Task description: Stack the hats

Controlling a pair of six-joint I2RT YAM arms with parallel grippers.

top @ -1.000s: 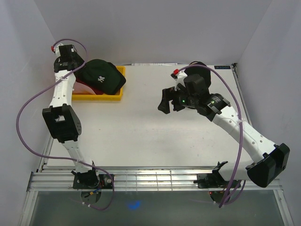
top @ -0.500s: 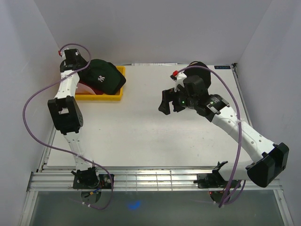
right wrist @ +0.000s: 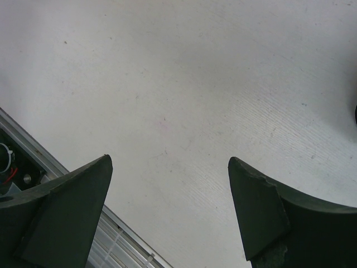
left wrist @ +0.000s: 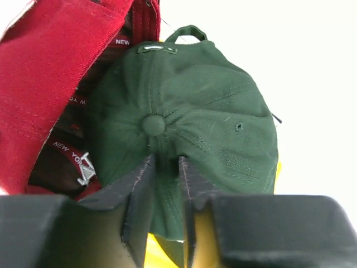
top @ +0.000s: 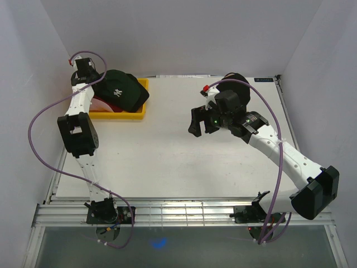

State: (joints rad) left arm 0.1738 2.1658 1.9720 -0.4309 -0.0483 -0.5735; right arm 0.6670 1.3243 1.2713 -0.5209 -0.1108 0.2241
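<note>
Left gripper [left wrist: 164, 161]: fingers narrow, tips set on the dark green cap [left wrist: 189, 111], crown fabric between them, top button just beyond; firm grip cannot be told. Red cap [left wrist: 50, 67]: beyond, left of fingers. Right gripper [right wrist: 167, 162]: fingers wide above white table [right wrist: 167, 84], holding nothing.

Between and ahead of the right fingers [right wrist: 67, 206] lies bare surface [right wrist: 195, 84], free to pass over. A rail [right wrist: 120, 237] at its edge runs to their left. The left fingers [left wrist: 136, 206] are hemmed in. The green cap [left wrist: 189, 111] fills the space ahead, with a fold of it in their narrow gap. The red cap [left wrist: 50, 72] crowds their left, the tray [left wrist: 162, 254] lies beneath, and the wall [top: 33, 67] stands close beside.
</note>
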